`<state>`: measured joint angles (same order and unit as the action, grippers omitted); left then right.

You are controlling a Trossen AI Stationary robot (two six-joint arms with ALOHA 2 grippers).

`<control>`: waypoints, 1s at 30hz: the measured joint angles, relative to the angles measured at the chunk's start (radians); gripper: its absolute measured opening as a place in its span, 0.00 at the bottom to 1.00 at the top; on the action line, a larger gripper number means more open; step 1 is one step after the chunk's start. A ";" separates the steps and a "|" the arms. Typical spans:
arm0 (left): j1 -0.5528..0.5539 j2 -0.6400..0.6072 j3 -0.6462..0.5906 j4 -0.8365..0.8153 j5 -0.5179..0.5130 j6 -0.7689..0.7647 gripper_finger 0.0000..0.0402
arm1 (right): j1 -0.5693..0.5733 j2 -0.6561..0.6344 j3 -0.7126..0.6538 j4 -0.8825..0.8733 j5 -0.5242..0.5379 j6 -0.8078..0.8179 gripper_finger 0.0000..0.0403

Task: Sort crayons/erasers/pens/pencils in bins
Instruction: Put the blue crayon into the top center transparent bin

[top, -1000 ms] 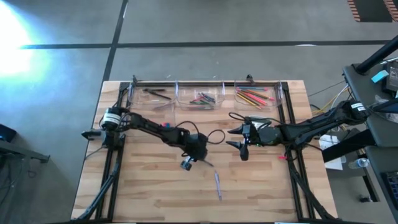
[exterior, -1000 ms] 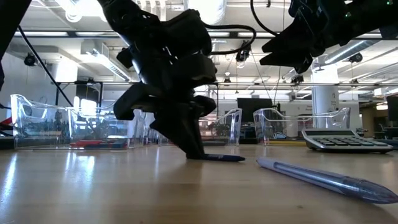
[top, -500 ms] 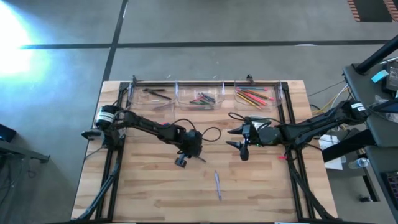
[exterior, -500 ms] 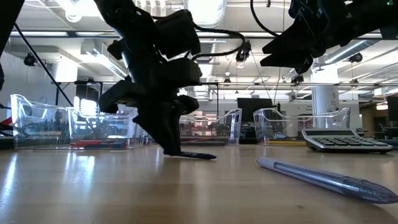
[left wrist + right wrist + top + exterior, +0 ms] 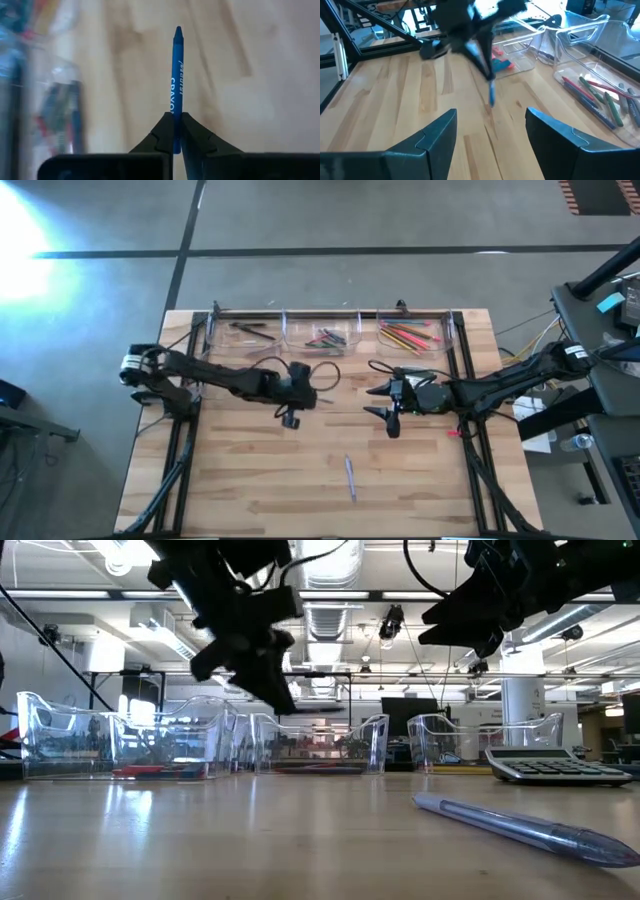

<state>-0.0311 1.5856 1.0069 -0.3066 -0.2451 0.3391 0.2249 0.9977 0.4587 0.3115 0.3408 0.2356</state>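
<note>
Left pincer (image 5: 177, 131) clamped on a blue crayon (image 5: 177, 85), its tip jutting forward beyond the fingers.

Grey concrete floor (image 5: 330, 220) crossed by dark lines; bright glare top left; ceiling strip lights (image 5: 70, 595), exposed ducts (image 5: 330, 560) overhead

Both arms were dark, slender, jointed limbs with black cables looping loose beside their wrists. The left arm (image 5: 215, 377) carried a pale silver-white collar near its base, and the right arm (image 5: 500, 387) a similar light band. The left gripper (image 5: 176, 131) had matte black, wedge-shaped fingers.
</note>
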 joint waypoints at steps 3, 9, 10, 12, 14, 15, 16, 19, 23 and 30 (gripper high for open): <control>0.054 -0.050 0.000 0.009 -0.009 0.040 0.00 | 0.000 0.000 0.002 0.001 0.000 0.000 0.56; 0.247 -0.083 0.018 0.009 -0.029 0.129 0.00 | 0.000 0.000 0.002 0.002 0.000 0.000 0.56; 0.283 -0.082 0.024 0.009 -0.026 0.141 0.00 | 0.000 0.000 0.002 0.002 0.000 0.000 0.56; 0.346 -0.074 0.042 0.012 -0.021 0.146 0.00 | -0.001 0.000 0.002 0.002 0.002 0.000 0.56; 0.389 -0.069 0.051 0.016 -0.017 0.151 0.00 | -0.001 0.000 0.002 0.003 0.012 -0.001 0.56; 0.402 -0.069 0.053 0.008 -0.013 0.163 0.00 | -0.001 0.000 0.002 0.003 0.023 -0.001 0.56; 0.412 -0.069 0.054 0.015 -0.006 0.174 0.00 | -0.001 0.001 0.002 0.003 0.030 -0.001 0.56; 0.444 -0.060 0.055 0.035 0.009 0.195 0.00 | -0.001 0.005 0.003 0.003 0.055 -0.003 0.56; 0.484 -0.034 0.055 0.042 0.035 0.196 0.00 | -0.003 0.013 0.003 0.006 0.056 -0.002 0.56; 0.509 0.013 0.055 0.101 0.042 0.194 0.11 | -0.003 0.018 0.004 0.007 0.056 -0.001 0.56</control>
<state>0.4778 1.5983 1.0618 -0.2051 -0.2035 0.5334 0.2222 1.0161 0.4622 0.3185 0.3970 0.2348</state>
